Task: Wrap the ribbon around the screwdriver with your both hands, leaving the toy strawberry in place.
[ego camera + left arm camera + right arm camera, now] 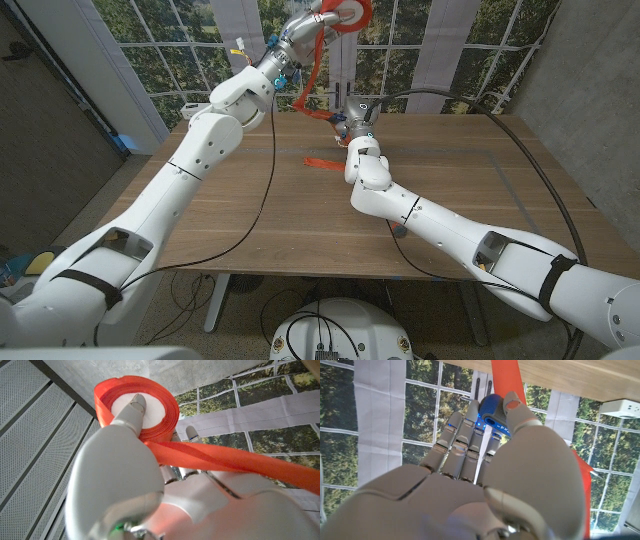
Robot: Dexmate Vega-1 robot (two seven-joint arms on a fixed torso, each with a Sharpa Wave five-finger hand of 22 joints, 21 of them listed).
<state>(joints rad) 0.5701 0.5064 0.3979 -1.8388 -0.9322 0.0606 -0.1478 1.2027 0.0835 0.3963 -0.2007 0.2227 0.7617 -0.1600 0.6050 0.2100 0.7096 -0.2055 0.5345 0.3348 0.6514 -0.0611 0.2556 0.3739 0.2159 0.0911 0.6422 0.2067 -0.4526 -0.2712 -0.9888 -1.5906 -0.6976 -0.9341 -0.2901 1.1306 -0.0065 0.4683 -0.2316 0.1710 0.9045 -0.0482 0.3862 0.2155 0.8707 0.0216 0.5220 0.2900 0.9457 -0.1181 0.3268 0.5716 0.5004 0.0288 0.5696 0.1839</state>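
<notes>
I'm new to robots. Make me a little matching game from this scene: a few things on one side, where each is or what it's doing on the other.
Things:
1. ribbon spool
2. screwdriver
3. loose ribbon end
4. table

States:
A. lies on the table
B. held up high by the left hand
C. wooden, under both arms
D. blue handle gripped by the right hand

Pairs: 1-B, 2-D, 3-A, 4-C

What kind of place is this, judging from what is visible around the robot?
Probably an indoor lab or test room: a plain wooden table, a bare concrete wall, and large gridded windows looking onto trees.
</notes>
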